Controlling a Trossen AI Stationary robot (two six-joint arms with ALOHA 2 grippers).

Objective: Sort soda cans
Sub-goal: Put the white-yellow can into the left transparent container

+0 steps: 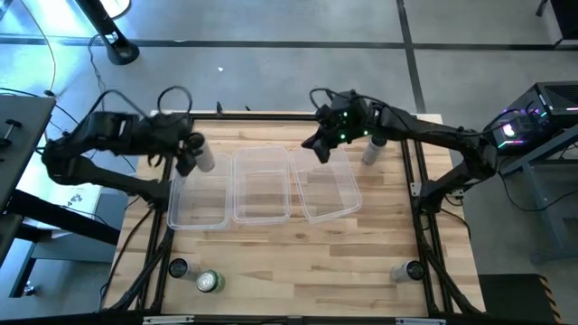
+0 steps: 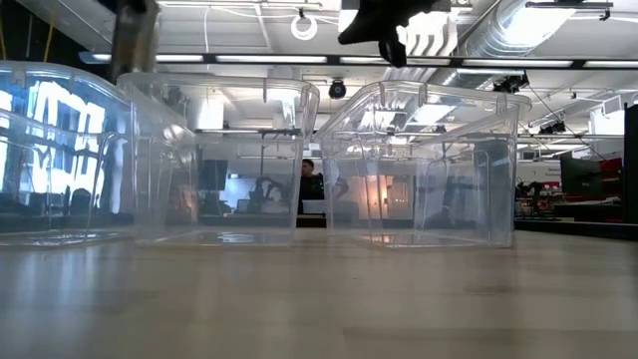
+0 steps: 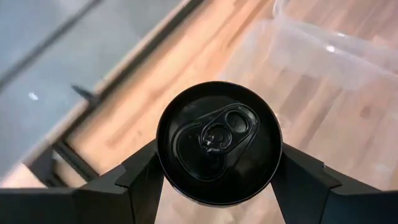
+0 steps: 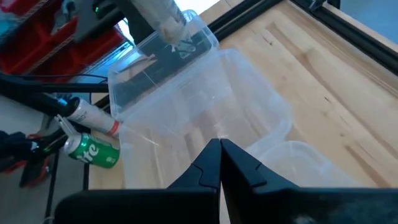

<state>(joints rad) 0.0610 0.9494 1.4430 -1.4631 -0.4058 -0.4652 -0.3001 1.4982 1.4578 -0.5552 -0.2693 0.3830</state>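
Observation:
My left gripper [image 1: 192, 149] is shut on a pale silver-white soda can [image 1: 204, 159] above the far end of the left clear tub [image 1: 199, 209]. That can also shows in the low view [image 2: 135, 40] and the right wrist view [image 4: 165, 18]. My right gripper [image 1: 318, 144] is shut and empty, hovering over the far left corner of the right tub [image 1: 332, 203]. A second pale can [image 1: 372, 150] stands by the right arm. A green can [image 1: 209, 282] and a pale can with a black top [image 1: 178, 268] stand at the near left, another such pale can [image 1: 411, 270] at the near right. A second green can is out of view. My left gripper pinches the pale can between its two fingers [image 3: 144, 180], one on each side of the can's wall [image 3: 168, 180] just below the rim. The wrist camera looks straight onto the can's top [image 3: 217, 140]. The can is lifted clear of the table and the tub.
Three clear plastic tubs lie side by side in the table's middle, with the middle tub [image 1: 262, 209] between the outer two. Black frame rails [image 1: 424, 226] run along the table's left and right sides. Bare wood [image 1: 307, 271] spans the near half between the cans.

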